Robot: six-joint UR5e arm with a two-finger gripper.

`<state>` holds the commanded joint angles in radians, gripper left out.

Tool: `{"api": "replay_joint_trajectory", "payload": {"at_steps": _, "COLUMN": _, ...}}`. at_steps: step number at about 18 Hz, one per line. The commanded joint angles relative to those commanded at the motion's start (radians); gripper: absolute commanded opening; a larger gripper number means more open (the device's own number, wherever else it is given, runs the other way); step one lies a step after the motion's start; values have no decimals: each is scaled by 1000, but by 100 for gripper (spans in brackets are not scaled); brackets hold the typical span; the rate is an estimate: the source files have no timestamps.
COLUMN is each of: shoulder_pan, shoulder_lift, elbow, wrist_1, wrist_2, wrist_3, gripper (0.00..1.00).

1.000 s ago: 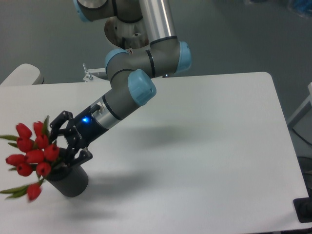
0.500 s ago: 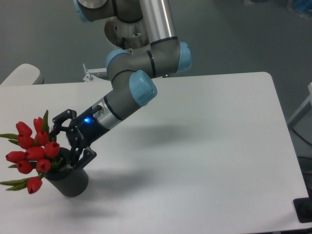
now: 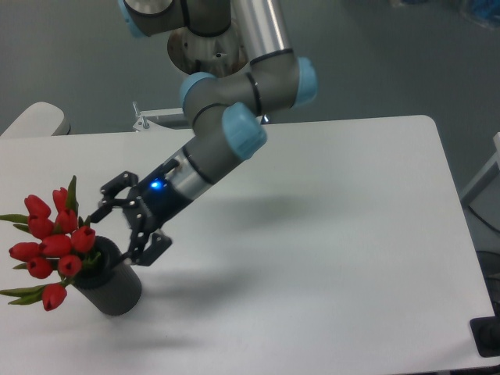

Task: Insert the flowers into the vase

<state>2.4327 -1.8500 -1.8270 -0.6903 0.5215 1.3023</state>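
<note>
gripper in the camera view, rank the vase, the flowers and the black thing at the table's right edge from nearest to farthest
From the gripper, open:
1. vase, just below its fingers, front left.
2. flowers, to its left, leaning out of the vase.
3. black thing, at the table's far right front corner.

Even, cool overhead light, white table (image 3: 336,234) bright without harsh glare, soft diffuse shadows spreading right of and below the gripper (image 3: 123,220), blue indicator glowing just behind it, image slightly soft and grainy, perhaps mild compression, edges undistorted
</note>
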Motion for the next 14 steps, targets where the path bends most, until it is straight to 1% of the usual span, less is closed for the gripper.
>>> {"api": "replay_joint_trajectory", "payload": {"at_steps": 1, "shoulder_pan": 14, "shoulder_lift": 14, "elbow": 11, "wrist_1": -2, "wrist_2": 24, "wrist_3": 0, "gripper": 100}}
{"api": "replay_joint_trajectory", "payload": {"at_steps": 2, "shoulder_pan": 23, "shoulder_lift": 21, "elbow": 23, "wrist_1": -2, "wrist_2": 73, "wrist_3": 0, "gripper": 100}}
{"api": "replay_joint_trajectory", "payload": {"at_steps": 4, "shoulder_pan": 38, "shoulder_lift": 28, "elbow": 52, "wrist_1": -3, "wrist_2": 223, "wrist_3": 2, "gripper": 100}}
{"api": "replay_joint_trajectory", "payload": {"at_steps": 10, "shoulder_pan": 37, "shoulder_lift": 11, "elbow": 201, "wrist_1": -18, "wrist_2": 585, "wrist_3": -5, "gripper": 100}}
{"api": "replay_joint_trajectory", "payload": {"at_steps": 12, "shoulder_pan": 34, "shoulder_lift": -3, "elbow": 242, "wrist_1": -23, "wrist_2": 673, "wrist_3": -6, "gripper": 100}}
{"api": "replay_joint_trajectory", "payload": {"at_steps": 13, "shoulder_pan": 34, "shoulder_lift": -12, "elbow": 262, "wrist_1": -32, "wrist_2": 701, "wrist_3": -3, "gripper": 100}}
{"api": "replay_joint_trajectory", "payload": {"at_steps": 14, "shoulder_pan": 34, "shoulder_lift": -20, "elbow": 284, "wrist_1": -53, "wrist_2": 718, "wrist_3": -2, "gripper": 100}}
